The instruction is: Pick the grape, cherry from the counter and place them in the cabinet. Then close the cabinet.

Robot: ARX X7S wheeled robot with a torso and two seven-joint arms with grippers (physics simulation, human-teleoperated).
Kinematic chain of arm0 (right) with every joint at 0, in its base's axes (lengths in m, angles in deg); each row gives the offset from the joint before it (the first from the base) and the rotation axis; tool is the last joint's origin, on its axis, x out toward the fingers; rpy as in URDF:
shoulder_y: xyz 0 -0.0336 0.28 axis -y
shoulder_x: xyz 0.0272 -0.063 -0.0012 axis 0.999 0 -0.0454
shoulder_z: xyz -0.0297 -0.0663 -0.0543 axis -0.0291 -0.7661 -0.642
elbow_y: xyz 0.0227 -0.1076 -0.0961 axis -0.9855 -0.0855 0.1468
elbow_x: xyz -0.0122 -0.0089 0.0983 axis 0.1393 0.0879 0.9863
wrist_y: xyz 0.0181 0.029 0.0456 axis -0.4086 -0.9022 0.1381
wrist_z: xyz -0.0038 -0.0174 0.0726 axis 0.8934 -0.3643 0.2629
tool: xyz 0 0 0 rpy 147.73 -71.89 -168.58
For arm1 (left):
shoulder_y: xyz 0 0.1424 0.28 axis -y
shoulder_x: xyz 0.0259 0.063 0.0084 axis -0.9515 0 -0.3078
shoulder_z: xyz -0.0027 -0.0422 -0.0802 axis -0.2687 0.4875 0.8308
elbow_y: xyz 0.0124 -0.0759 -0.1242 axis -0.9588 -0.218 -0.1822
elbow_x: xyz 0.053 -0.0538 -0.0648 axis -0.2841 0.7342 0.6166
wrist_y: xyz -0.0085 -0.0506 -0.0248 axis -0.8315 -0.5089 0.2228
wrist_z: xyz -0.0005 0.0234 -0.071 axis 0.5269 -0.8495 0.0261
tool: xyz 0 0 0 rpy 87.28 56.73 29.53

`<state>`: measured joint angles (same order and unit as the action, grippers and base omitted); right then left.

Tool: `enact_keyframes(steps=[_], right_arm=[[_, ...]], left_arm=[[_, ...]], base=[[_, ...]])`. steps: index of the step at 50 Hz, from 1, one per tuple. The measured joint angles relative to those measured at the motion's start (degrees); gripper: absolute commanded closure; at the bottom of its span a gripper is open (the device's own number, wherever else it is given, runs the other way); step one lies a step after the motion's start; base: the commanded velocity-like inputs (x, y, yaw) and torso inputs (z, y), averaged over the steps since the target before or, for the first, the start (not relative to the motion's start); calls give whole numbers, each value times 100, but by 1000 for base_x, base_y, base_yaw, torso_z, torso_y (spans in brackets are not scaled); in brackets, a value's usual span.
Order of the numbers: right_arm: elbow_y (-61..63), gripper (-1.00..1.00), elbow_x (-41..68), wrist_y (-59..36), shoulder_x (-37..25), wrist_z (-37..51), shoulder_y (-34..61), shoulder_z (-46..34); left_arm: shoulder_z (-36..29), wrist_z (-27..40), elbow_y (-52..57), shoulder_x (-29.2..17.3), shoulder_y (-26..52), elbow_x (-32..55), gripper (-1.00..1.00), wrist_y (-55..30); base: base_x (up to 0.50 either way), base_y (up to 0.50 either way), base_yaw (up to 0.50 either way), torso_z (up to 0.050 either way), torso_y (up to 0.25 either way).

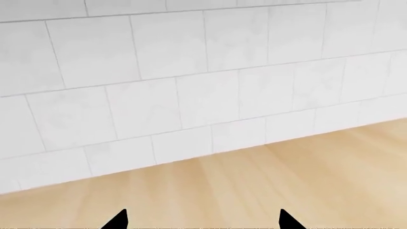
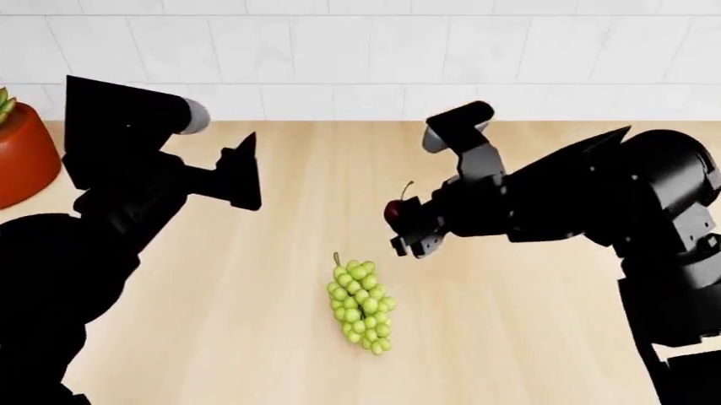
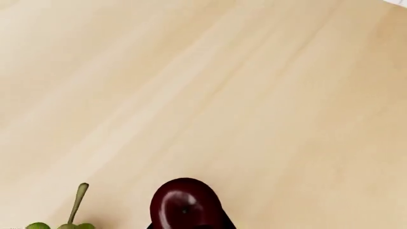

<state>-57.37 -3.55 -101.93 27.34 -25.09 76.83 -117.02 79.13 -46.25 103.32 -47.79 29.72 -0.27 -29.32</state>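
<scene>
The grape [image 2: 360, 305] bunch lies on the light wooden counter [image 2: 529, 337], in front of and between my two arms. My right gripper [image 2: 406, 226] is shut on the dark-red cherry [image 2: 393, 210] and holds it above the counter, just beyond the bunch, with the stem pointing up. The right wrist view shows the cherry [image 3: 184, 204] close up between the jaws, with the grape's green stem [image 3: 77, 202] to one side. Off to the left my left gripper [image 2: 242, 173] hangs open over bare counter [image 1: 254, 181], its black fingertips [image 1: 119, 220] wide apart and holding nothing. The cabinet is out of view.
A white tiled wall [image 2: 372, 51] runs along the back of the counter, and the left wrist camera faces that wall [image 1: 190, 86]. A red pot [image 2: 23, 152] with a spiky green plant stands at the far left, next to my left arm.
</scene>
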Motion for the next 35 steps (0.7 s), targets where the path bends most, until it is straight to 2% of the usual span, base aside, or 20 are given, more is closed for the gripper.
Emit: enact_keyframes(steps=[3,6,15,19,23,29,35], right_arm=[[293,100,177,-126,-158,224,-50,245],[574,100,376,-266,-329,468,-107,506],[1275,100,1538,-592,-1026,1568,-297,1173],[1489,100,2292,-641,-1404,2209,-312,1330],[1663,100,2939,-637,-1743,2746,-332,1422],[1870,100,3671,-578,-2160,3339,-373,1491],[2010,100,4123,-512,-2440,3693,-412,1490]], left_arm=[[41,187,13,37,162,218,-100,-287],[49,878,-127,-22,371,1001,-100,-508],[-270,4241,-1004,-81,1041,4345,-100,-766],[-650,5614,-1349,-72,1231,5457,-100,-702],[-1067,6706,-1629,-58,1288,6337,-100,-485],[-2040,7739,-1836,-227,1260,7307,-100,355],[-2966,8288,-1929,-327,1303,8109,-100,1246]], base=[[0,0,0,0,0],[0,0,0,0,0],[0,0,0,0,0],[0,0,0,0,0],[0,0,0,0,0],[0,0,0,0,0],[0,0,0,0,0]])
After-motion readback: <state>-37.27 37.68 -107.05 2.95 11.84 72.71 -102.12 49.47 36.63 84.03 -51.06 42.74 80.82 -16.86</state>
